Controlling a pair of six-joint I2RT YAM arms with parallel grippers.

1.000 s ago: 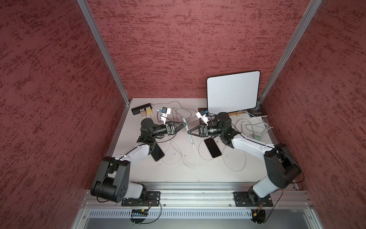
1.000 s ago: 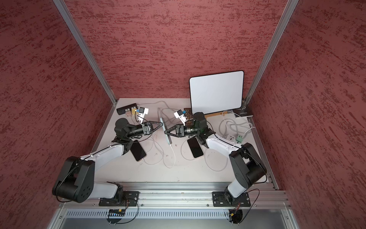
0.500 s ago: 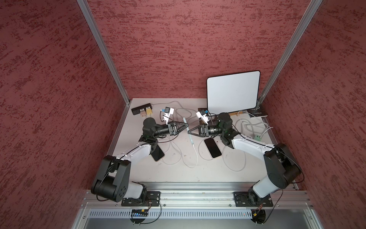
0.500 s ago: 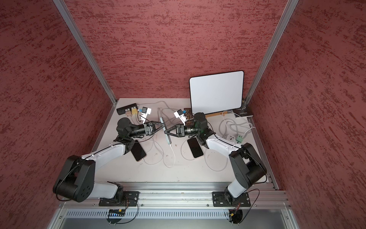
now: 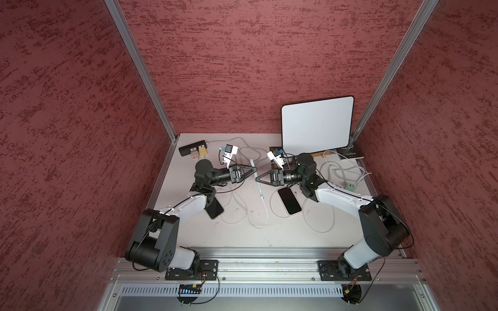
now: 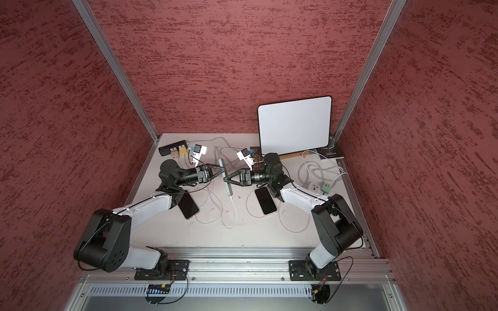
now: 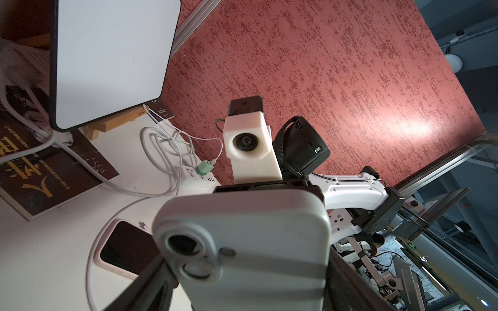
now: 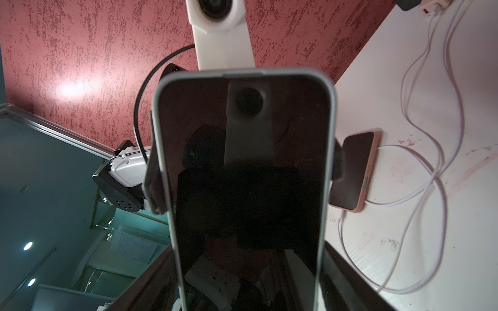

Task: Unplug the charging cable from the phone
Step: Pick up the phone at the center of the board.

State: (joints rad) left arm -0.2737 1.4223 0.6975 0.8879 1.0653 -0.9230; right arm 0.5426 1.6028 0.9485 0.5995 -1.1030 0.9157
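Nearest me, the white charging cable [image 5: 266,212] lay in a loose loop on the worktop [image 5: 242,237]. It climbed to its plug [image 5: 262,198], which looked seated in the near end of the phone [image 5: 260,189]. One spare handset [image 5: 289,200] lay flat to the right of that cable and another [image 5: 215,210] to the left, half under the left arm.

The phone hung in the air over mid-worktop, on edge, its length running near to far. Just beyond the plug the right gripper [image 5: 259,179] reached in from the right. Its fingers were spread wide over the phone's two long edges and held it, dark screen toward that arm. Slightly farther on, the left gripper [image 5: 254,169] came in from the left. Its pads [image 8: 153,183] looked pressed to the same edges, so I took it to be gripping too.

Nothing was on the plug. To my mind one arm should keep the phone clamped and level while the other lets go and moves nearer. It should pinch the plug's stiff housing, not the soft cord, and draw it straight out along the phone's length without twisting.
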